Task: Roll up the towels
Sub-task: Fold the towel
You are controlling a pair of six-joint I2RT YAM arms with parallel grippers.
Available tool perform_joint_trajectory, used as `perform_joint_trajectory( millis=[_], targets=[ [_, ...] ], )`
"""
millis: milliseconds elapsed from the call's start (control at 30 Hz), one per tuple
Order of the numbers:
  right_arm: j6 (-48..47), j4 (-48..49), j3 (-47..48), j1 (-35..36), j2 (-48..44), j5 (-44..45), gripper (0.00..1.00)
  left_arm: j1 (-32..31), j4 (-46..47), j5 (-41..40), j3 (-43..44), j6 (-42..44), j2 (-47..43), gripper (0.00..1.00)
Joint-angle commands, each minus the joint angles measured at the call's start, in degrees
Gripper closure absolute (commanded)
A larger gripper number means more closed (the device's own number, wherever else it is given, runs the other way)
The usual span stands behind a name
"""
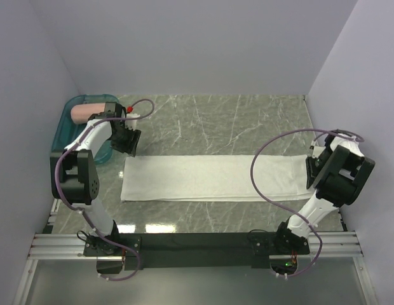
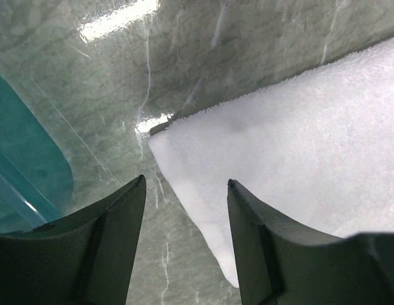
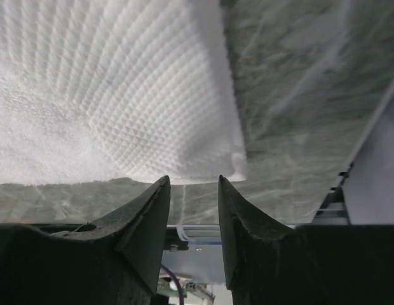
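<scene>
Fingers just above white towel corner

Green marble tabletop, pale lilac walls

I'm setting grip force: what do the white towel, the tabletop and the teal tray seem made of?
White towel: soft matte cloth, likely cotton; waffle grid at one end, fuzzy pile at the other.
Tabletop: glossy grey-green veined surface reflecting lights; stone or printed laminate, cannot tell.
Teal tray: smooth translucent plastic, by its see-through tint.

Green-veined marble table — white towel lies flat as a long strip; teal tray sits far-left.
</scene>
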Motion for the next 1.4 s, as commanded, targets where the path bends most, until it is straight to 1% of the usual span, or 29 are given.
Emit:
perform_joint_trajectory(
  millis=[0, 133, 267, 400, 533, 667, 800, 900, 967, 1000, 1033, 1100, 1133, 1200, 1233, 1267, 1300, 1367],
  targets=[
    [2.64, 1.01, -1.44, -0.01, -0.41, -1.42, 0.57, 0.11, -0.6, 1.73, 0.56, 1.5, -2.49, 0.4],
    [3.96, 2.24, -2.05, -0.62, 1.35, -0.99, 0.57, 0.11, -0.87, 1.38, 1.18, 1.94, -2.49, 0.4],
    [4.22, 3.47, -2.23, -1.32, 1.96, 1.04, 0.53, 0.11, -0.95, 1.2, 1.27, 2.29, -2.58, 0.4],
    [4.13, 3.21, -1.7, -1.5, 1.26, 1.65, 0.51, 0.11, -0.51, 1.47, 0.57, 2.12, -2.49, 0.4],
    [3.52, 2.68, -1.09, -2.03, 0.47, 2.79, 0.54, 0.11, -0.08, 1.64, 0.04, 2.03, -2.58, 0.41],
    [3.6, 2.51, -1.09, -2.38, 2.31, 2.53, 0.56, 0.11, 0.19, 1.56, -0.05, 1.94, -2.4, 0.41],
    [4.22, 3.56, -1.79, -2.38, 3.63, 2.53, 0.57, 0.11, 0.28, 1.56, -0.23, 1.94, -2.84, 0.41],
    [4.13, 4.7, -2.49, -2.47, 4.25, 3.32, 0.55, 0.11, 0.19, 1.38, -0.49, 2.03, -3.19, 0.41],
    [4.04, 4.79, -2.58, -2.38, 4.69, 2.97, 0.56, 0.11, 0.19, 1.29, -0.67, 2.12, -3.54, 0.41],
    [3.96, 4.79, -2.58, -2.47, 4.69, 2.88, 0.58, 0.11, 0.27, 1.38, -0.67, 2.12, -3.54, 0.41],
    [3.87, 4.79, -2.49, -2.47, 4.6, 2.88, 0.65, 0.11, 0.28, 1.21, -0.75, 2.03, -3.54, 0.41],
    [3.69, 4.36, -2.32, -2.47, 4.34, 2.53, 0.73, 0.11, 0.28, 1.2, -0.84, 2.12, -3.63, 0.41],
    [3.52, 4.27, -2.32, -2.47, 3.99, 2.44, 0.79, 0.11, 0.36, 1.12, -0.84, 2.2, -3.63, 0.41],
    [3.17, 3.65, -2.14, -2.56, 3.73, 2.27, 0.86, 0.11, 0.45, 1.03, -0.93, 2.03, -3.63, 0.41],
    [3.08, 3.39, -1.97, -2.56, 3.37, 2.18, 0.94, 0.11, 0.45, 1.12, -0.93, 2.03, -3.55, 0.41],
    [2.99, 2.6, -1.79, -2.73, 3.11, 2.01, 0.98, 0.11, 0.45, 1.03, -0.93, 2.12, -3.46, 0.41],
    [2.82, 2.16, -1.09, -2.82, 2.76, 1.66, 1.0, 0.11, 0.45, 1.03, -0.93, 2.03, -3.46, 0.41],
    [2.38, 0.76, -0.39, -3.08, 1.27, 1.3, 1.0, 0.11, 0.45, 1.12, -0.93, 2.12, -3.63, 0.41]
  ],
)
